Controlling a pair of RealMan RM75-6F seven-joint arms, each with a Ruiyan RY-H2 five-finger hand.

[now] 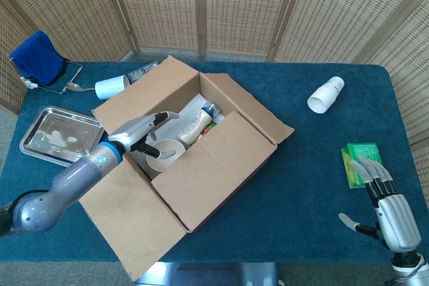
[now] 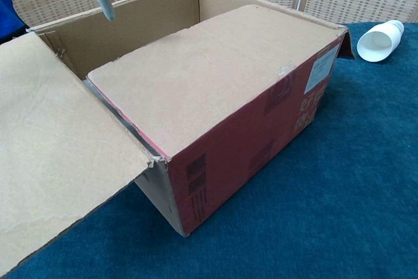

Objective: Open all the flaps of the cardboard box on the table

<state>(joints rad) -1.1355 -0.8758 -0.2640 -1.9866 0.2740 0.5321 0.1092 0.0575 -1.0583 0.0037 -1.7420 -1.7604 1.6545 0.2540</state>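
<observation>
- Box (image 1: 194, 145) sits mid-worktop (image 1: 315, 179), long axis running near-left to far-right.
- One flap (image 2: 209, 70) not yet open: the long one on the near-right side, lying flat over about half the mouth. Its free edge faces far-left, toward the box middle.
- Left hand (image 1: 144, 132) hangs over the open half of the box, fingers spread w/ nothing in them. The closed flap's free edge lies just to its right, so this hand is by far the nearer one.
- Right hand (image 1: 389, 202) is at the near-right corner of the worktop, well apart from the box, fingers apart, empty.
- Next move prob. turns on getting the left fingers under that free edge and swinging it out to the near right.
- Other three flaps already folded out.
- Inside box: bowl (image 1: 164, 154) below the left hand, a pale bottle (image 1: 194, 125) behind it, plus a packet, hard to tell what.
- Tray (image 1: 50, 135) at left, looks empty.
</observation>
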